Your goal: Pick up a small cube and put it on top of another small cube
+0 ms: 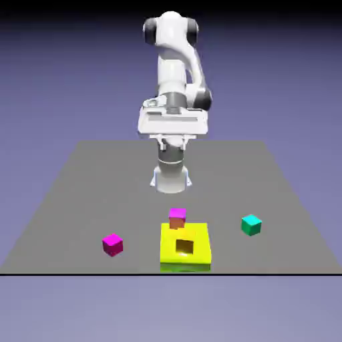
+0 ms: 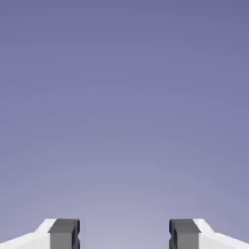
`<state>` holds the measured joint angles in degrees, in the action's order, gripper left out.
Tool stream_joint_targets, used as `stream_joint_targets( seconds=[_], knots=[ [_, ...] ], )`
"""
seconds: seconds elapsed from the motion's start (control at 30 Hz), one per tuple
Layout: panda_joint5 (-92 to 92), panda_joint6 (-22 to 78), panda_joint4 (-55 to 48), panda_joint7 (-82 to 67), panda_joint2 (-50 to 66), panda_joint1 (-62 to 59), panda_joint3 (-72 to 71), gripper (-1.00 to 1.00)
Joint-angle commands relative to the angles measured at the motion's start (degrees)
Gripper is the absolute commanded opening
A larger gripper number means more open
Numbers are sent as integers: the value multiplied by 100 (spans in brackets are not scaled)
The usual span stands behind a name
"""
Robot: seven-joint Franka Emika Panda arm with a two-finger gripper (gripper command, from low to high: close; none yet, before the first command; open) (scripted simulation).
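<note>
Fingers spread wide and empty, the gripper (image 2: 124, 236) hangs high above the tabletop (image 1: 80, 180) as the teal cube (image 1: 251, 225), likely light and rigid, awaits a flat-sided pinch near the front edge.

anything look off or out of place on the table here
One oddity: the flat yellow block lies just inside the table's near edge and has a dark square hollow in its top. A magenta cube touches its far side. Nothing is spilled or toppled.

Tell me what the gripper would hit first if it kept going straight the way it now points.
Probably nothing: between the open gripper's fingertips the hand view shows only plain blue-violet backdrop, so the way looks free as far as it shows.
</note>
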<state>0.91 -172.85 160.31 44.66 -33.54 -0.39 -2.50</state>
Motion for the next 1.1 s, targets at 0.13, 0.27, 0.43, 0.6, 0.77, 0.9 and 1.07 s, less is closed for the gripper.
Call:
stream_joint_targets(
  seconds=[0.13,0.27,0.43,0.6,0.77,0.9,1.07],
  knots=[
    [378,482,-289,915,-367,-445,-1039,0],
    [680,867,-519,1647,-660,-801,-1869,0],
    [1057,1349,-808,2561,-1027,-1246,-2907,0],
    [1435,1831,-1096,3476,-1394,-1691,-3946,0],
    [1812,2313,-1385,4391,-1761,-2136,-4984,0],
    [2114,2698,-1615,5122,-2054,-2492,-5814,0],
    [2492,3180,-1904,6037,-2421,-2937,-6853,0]
  ],
)
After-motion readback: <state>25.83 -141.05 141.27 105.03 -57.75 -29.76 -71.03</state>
